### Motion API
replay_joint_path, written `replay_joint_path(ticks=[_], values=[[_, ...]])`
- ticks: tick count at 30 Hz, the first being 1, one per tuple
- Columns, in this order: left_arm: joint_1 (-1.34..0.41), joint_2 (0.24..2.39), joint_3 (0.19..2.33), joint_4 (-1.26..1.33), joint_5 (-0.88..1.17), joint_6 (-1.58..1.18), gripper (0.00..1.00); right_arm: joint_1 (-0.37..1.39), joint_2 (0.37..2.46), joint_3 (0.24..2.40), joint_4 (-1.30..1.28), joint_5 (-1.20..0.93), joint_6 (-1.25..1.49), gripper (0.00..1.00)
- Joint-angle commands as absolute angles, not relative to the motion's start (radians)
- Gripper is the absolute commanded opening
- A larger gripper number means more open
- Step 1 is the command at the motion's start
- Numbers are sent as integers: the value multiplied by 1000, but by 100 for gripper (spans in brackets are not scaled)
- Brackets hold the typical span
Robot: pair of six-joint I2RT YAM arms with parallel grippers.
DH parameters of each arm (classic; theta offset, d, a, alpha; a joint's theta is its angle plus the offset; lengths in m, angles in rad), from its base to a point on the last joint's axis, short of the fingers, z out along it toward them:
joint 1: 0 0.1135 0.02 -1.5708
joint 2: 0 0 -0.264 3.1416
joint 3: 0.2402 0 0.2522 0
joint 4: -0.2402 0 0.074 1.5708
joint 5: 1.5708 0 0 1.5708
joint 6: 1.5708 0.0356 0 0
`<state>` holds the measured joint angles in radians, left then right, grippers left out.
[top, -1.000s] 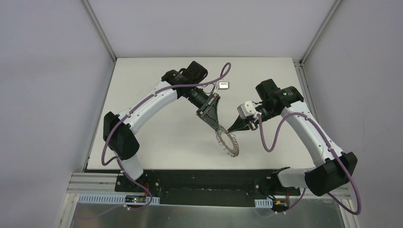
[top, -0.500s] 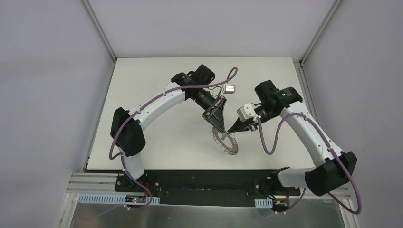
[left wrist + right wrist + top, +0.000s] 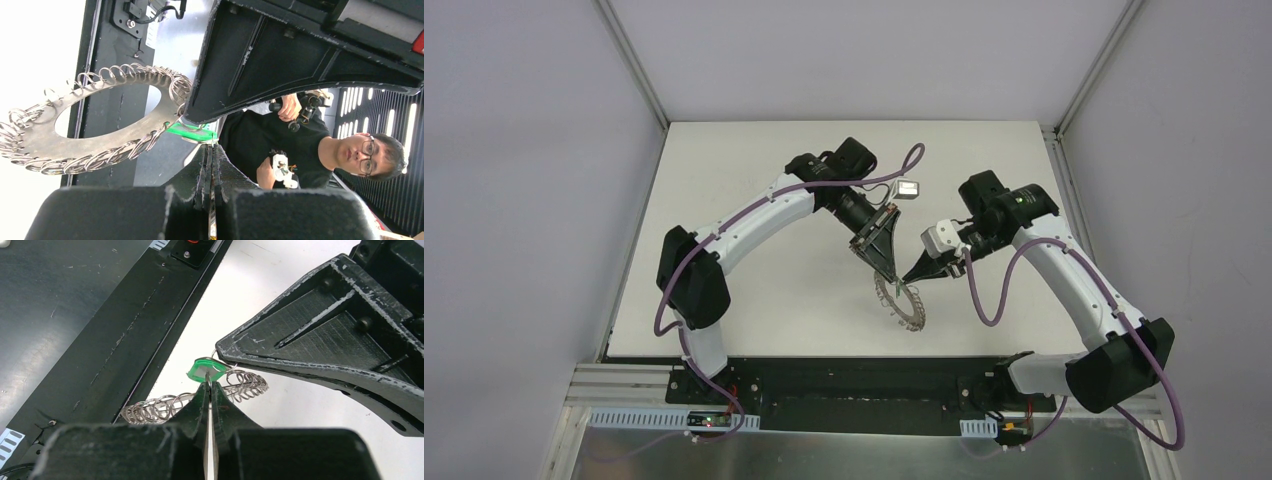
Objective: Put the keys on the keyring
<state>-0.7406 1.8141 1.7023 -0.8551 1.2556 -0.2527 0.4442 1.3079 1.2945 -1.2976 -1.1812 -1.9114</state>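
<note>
The keyring is a flat grey ring fringed with wire loops, near the table's front middle. Both gripper tips meet at its far edge. My left gripper is shut, and a thin wire loop shows at its tips. My right gripper is shut with the key's green head right at its tip. A small loop passes through that head. In the left wrist view the key lies against the keyring. The key's blade is hidden.
The white table ends at a black base strip close to the ring's near side. Grey walls enclose the left, right and back. A person shows beyond the table in the left wrist view.
The left arm moved slightly right, its gripper still at the ring's far edge beside the right gripper. The right gripper hardly moved. Both stayed shut.
</note>
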Motion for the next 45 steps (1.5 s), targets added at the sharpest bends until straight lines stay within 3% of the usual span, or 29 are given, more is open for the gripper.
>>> replay_joint_path(ticks=[1,45], values=[[-750,1823,1724,-927,1263,-170,0,452,1277,1302,-1302,-1205,-1933,0],[-767,1873,1740,-958,1278,-147,0,479,1258,1268,-1252,-1166,-1876,0]])
